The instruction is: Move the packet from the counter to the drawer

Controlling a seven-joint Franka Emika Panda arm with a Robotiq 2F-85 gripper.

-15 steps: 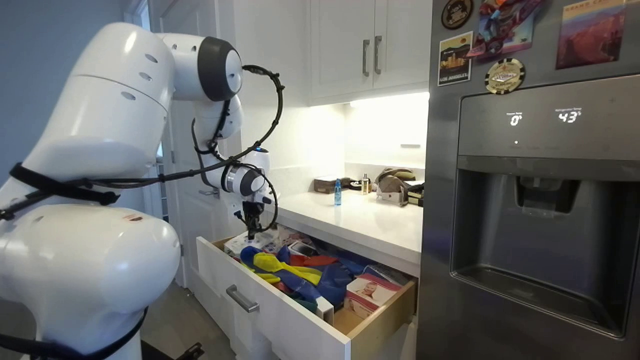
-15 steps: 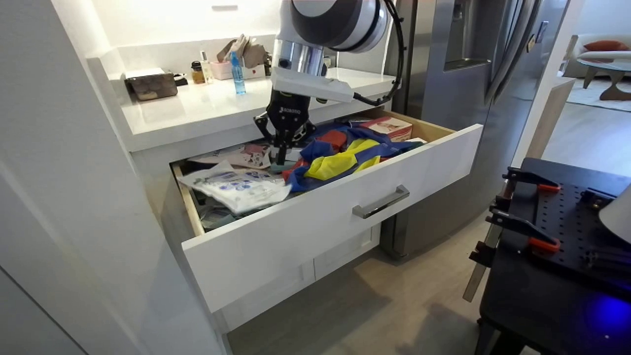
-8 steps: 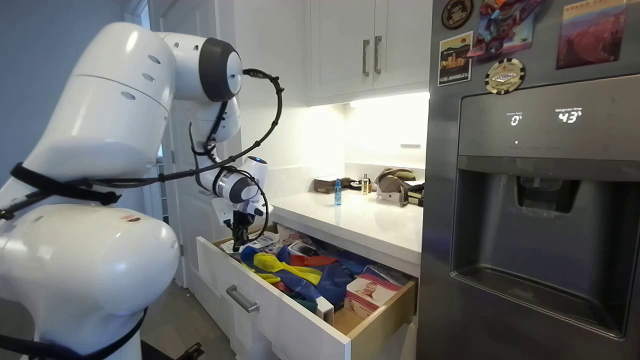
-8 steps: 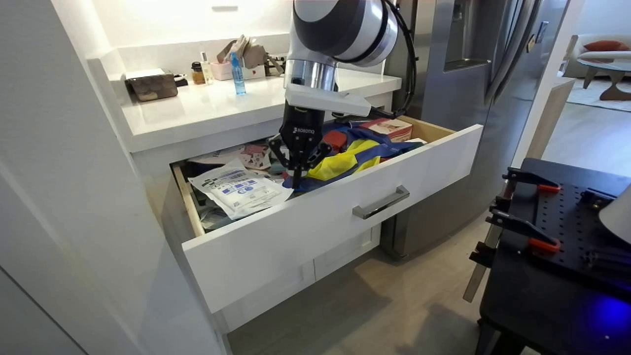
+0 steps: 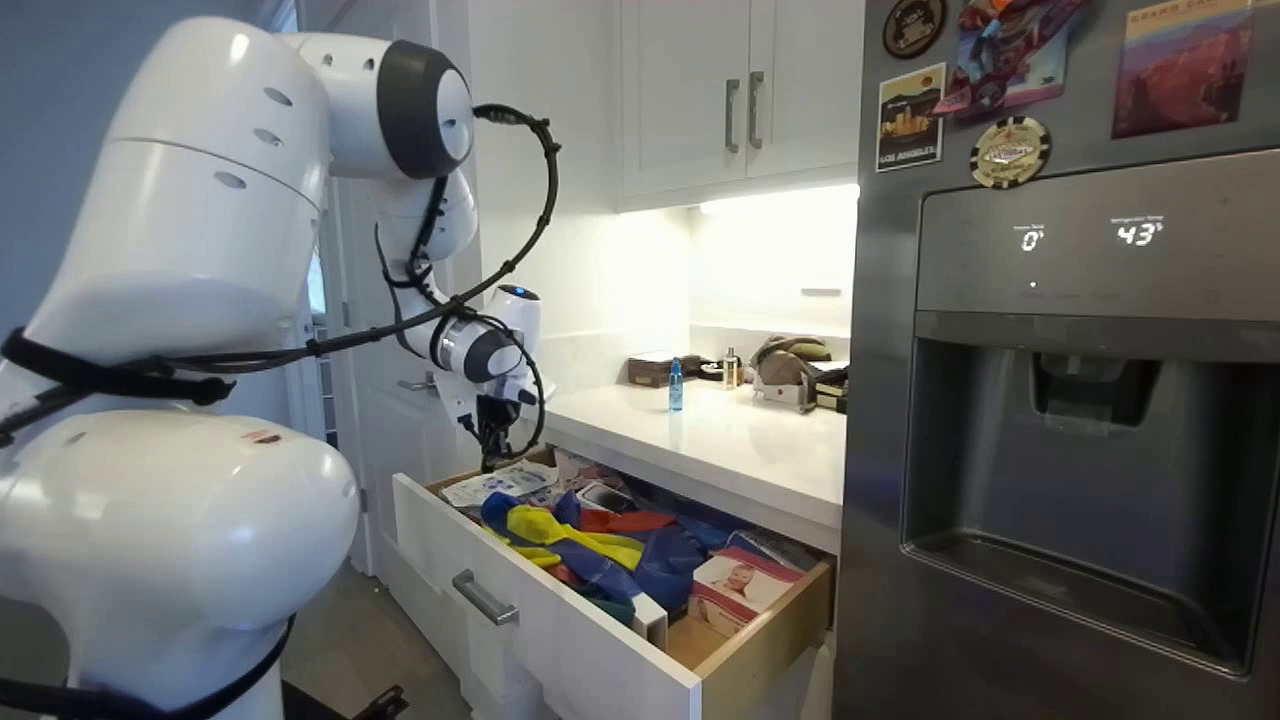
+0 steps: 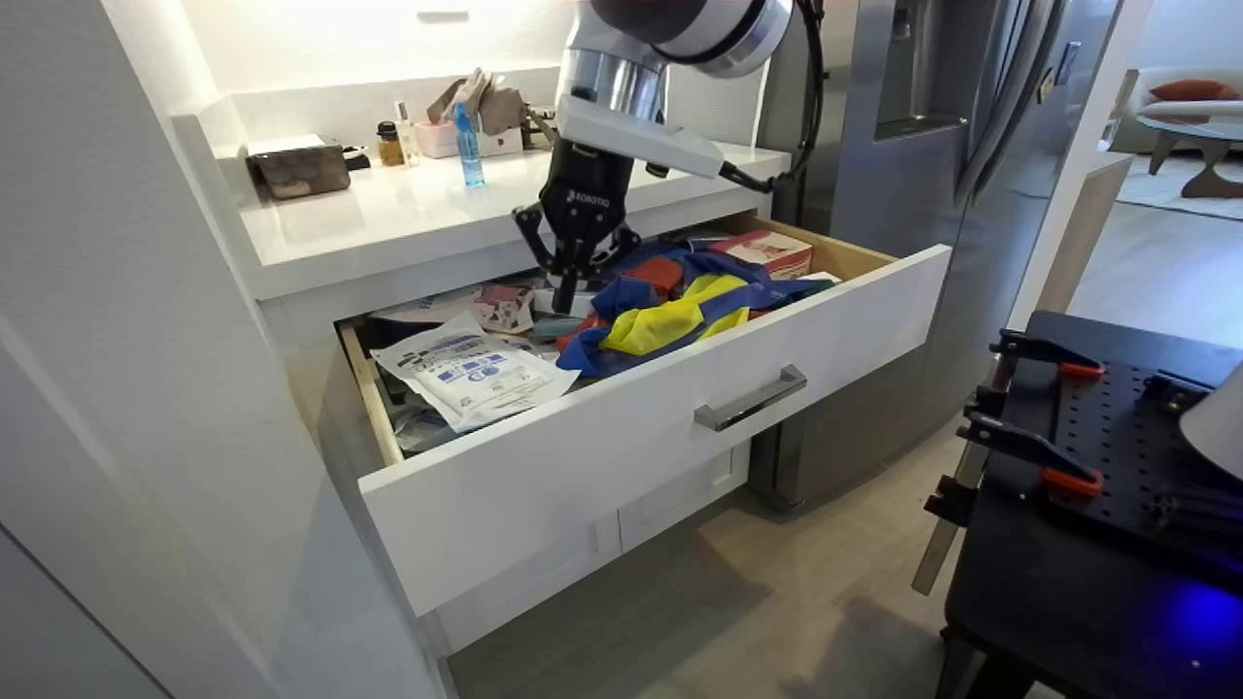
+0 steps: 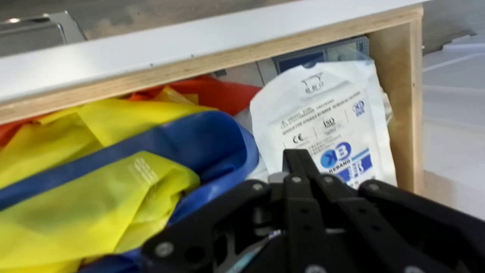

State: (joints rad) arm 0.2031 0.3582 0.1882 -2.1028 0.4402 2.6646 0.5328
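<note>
1. My gripper (image 6: 564, 294) hangs over the open drawer (image 6: 621, 437), and the white packet (image 6: 476, 377) lies below it, off toward the drawer's front and the end away from the fridge (image 6: 879, 204).
2. In an exterior view I see a gap between gripper and packet, so they look apart; in the wrist view the gripper hides the packet's near end, so I can't be sure of its long axis.
3. My jaws stand together, narrow, with nothing I can see between them.
4. The packet looks flat and papery, a little rumpled, with small dark print and a round blue logo. It lies just beside the yellow-and-blue bundle (image 6: 646, 332).
5. With the packet in the drawer, below the counter (image 6: 374, 216), I judge the placing done; rising straight up seems safest next, since drifting frontward while low could snag it.
</note>
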